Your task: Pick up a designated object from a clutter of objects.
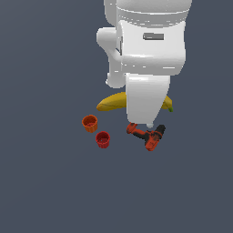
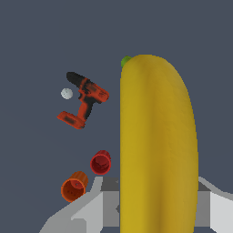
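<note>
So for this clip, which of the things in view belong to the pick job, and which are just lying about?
Part of the job:
- banana, the object to pick
- gripper, its fingers on either side of the banana in the wrist view

Just lying about:
- power drill
- small white ball beside the drill
- orange cup
- red cup

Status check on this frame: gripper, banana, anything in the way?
Gripper around banana; closure not visible. Banana fills wrist view, arm hides its middle in exterior view. Drill, white ball, orange cup, red cup lie apart.
</note>
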